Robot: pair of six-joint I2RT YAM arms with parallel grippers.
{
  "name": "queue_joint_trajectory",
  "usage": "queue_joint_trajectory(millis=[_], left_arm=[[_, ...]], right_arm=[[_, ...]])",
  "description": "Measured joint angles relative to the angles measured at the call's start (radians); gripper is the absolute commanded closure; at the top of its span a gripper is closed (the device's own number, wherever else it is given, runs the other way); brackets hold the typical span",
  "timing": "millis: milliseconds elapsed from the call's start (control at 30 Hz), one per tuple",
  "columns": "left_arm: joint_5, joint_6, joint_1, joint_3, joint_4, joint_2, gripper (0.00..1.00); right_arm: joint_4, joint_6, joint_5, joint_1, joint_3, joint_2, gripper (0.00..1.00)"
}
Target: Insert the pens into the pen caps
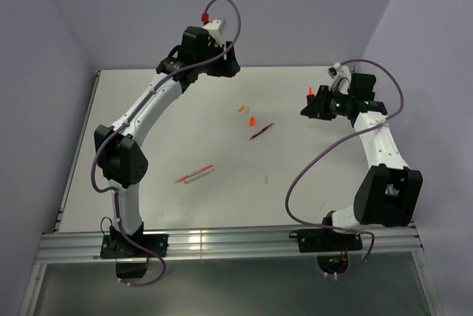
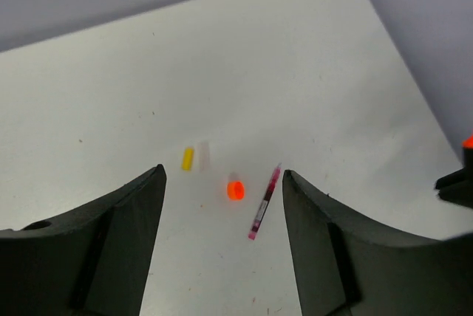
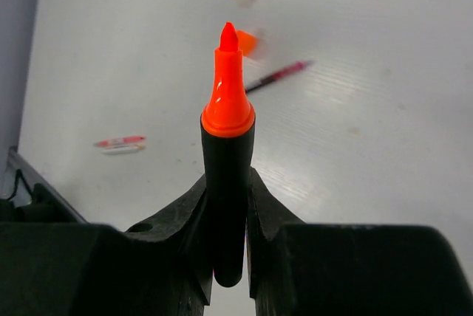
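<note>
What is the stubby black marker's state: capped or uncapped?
Uncapped: held in the right gripper, the stubby black marker shows a bare orange tip; the small orange cap lies on the table.

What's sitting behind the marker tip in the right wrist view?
The orange cap peeks out beside the tip of the marker held in the right pincer; the tip covers the rest of it.

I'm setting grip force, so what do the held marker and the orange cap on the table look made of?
The marker is probably hard plastic: the black barrel looks smooth and matte, and the orange nose is glossy, with a light streak down it. The orange cap is likely plastic too, evenly bright and smooth-edged, though it is too small to be sure.
</note>
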Motion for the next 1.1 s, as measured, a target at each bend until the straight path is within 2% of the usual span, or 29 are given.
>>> queue_joint_trajectory(millis=[100,267,533,600,967,1100], left_arm=[[0.008,0.029,-0.016,-0.052,0.005,0.013,0.32],[0.049,0.08,-0.053,-0.058,0.006,0.119,0.27],[0.051,0.165,-0.099,0.063,-0.064,0.362,0.39],[0.05,0.172,-0.108,0.062,-0.084,0.379,0.42],[0.049,0.174,-0.15,0.017,-0.069,0.394,0.46],[0.02,0.168,-0.164,0.013,-0.055,0.41,0.51]], right_arm=[[-0.064,-0.058,0.048,-0.054,-0.026,-0.041,1.0],[-0.131,-0.119,0.084,-0.063,-0.032,-0.081,1.0],[-0.18,-0.142,0.076,-0.063,-0.032,-0.049,1.0],[-0.187,-0.142,0.074,-0.063,-0.032,-0.034,1.0],[-0.199,-0.142,0.045,-0.063,-0.032,-0.014,1.0],[-0.199,-0.142,0.029,-0.063,-0.031,-0.001,1.0]])
